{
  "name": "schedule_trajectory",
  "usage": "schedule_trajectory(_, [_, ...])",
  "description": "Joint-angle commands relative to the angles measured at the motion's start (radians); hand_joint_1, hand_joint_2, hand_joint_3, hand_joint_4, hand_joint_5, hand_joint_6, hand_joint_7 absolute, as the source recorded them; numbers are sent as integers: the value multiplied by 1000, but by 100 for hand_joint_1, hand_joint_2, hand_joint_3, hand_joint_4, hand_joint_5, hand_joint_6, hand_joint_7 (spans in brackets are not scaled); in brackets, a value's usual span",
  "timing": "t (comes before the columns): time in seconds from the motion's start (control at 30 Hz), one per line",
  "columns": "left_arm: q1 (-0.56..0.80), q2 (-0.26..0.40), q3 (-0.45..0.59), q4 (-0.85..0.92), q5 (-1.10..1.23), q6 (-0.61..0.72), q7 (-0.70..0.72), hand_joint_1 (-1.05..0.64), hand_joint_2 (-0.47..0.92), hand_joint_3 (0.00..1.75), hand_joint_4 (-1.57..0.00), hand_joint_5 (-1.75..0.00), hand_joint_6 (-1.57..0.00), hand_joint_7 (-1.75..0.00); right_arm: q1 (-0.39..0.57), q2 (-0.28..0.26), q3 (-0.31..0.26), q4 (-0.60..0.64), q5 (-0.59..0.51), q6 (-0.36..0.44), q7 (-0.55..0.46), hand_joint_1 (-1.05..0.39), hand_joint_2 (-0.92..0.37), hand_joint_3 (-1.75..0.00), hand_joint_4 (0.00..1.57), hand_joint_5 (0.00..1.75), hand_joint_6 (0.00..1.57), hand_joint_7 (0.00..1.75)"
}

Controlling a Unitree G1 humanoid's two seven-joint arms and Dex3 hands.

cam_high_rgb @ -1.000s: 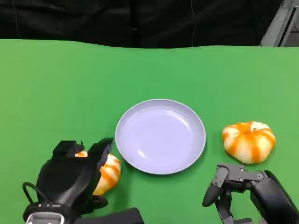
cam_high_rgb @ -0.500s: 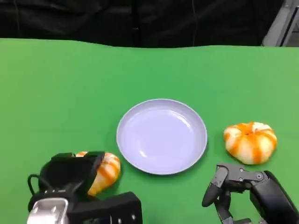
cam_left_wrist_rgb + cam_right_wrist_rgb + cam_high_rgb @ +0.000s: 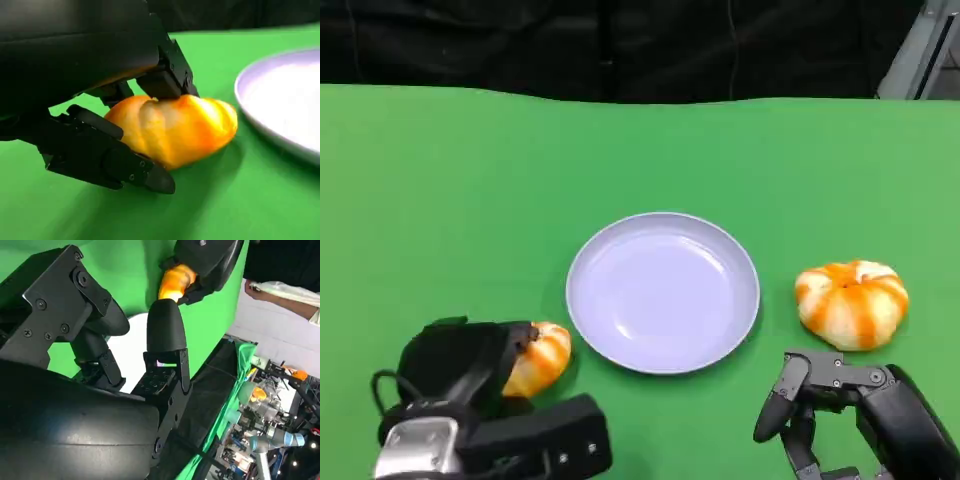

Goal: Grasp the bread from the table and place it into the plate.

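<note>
Already my left hand (image 3: 460, 365) was wrapped over the round orange-and-white striped bread bun (image 3: 538, 357), fingers (image 3: 172, 75) pressing on its top and others curled low along its near side, so I had it in a grasp while it sat on the green table cloth (image 3: 450, 200), just beside the rim of the pale lilac round plate (image 3: 663, 291). I judged it light and soft, its glazed crust likely a little slick, so a gentle squeeze around its widest ribs seemed safer than a hard pinch that could dent it. My right hand (image 3: 820, 400) hung idle with fingers loosely apart, holding nothing, near a second striped bun (image 3: 851, 303) lying apart from the plate's other side.
</note>
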Motion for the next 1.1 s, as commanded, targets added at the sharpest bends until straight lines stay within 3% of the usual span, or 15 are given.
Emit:
schedule_trajectory(0.03, [29,39,8,48,-54,-104,147,-26,89,0,-82,-172,-85,-116,3,-14,-8,-3,9,-3,-1,8,-25,-150,87,173,83,133])
schedule_trajectory(0.07, [38,45,16,29,-59,-119,178,-25,89,5,-83,-173,-81,-127,3,-14,-8,-4,8,-3,-1,8,-25,-150,87,173,83,133])
schedule_trajectory(0.1, [46,49,23,13,-66,-130,202,-23,85,26,-84,-174,-74,-147,2,-14,-8,-4,7,-4,-1,8,-25,-150,87,173,83,133])
schedule_trajectory(0.13, [58,52,34,-8,-75,-148,234,-21,69,64,-85,-174,-69,-160,1,-15,-8,-2,5,-6,-2,8,-24,-151,87,173,83,133])
schedule_trajectory(0.2, [72,55,45,-31,-87,-168,269,-19,52,101,-87,-175,-68,-167,-1,-15,-9,0,4,-7,-3,8,-24,-151,87,172,83,133])
schedule_trajectory(0.27, [91,62,59,-63,-100,-192,290,-18,48,116,-88,-175,-70,-167,-1,-15,-8,-2,7,-1,-1,8,-25,-150,87,173,83,133])
schedule_trajectory(0.57, [167,61,129,-221,-132,-233,335,-15,33,137,-90,-175,-72,-164,-8,-10,-6,11,13,-7,-3,9,-25,-151,88,172,83,133])
schedule_trajectory(0.9, [149,47,148,-226,-156,-315,386,-11,21,147,-95,-175,-74,-166,-4,-13,-5,8,17,-3,2,7,-25,-149,87,170,82,133])
schedule_trajectory(1.1, [99,25,124,-206,-155,-348,378,-13,21,152,-97,-175,-77,-163,-2,-12,-5,7,20,-1,3,9,-26,-149,87,170,82,132])
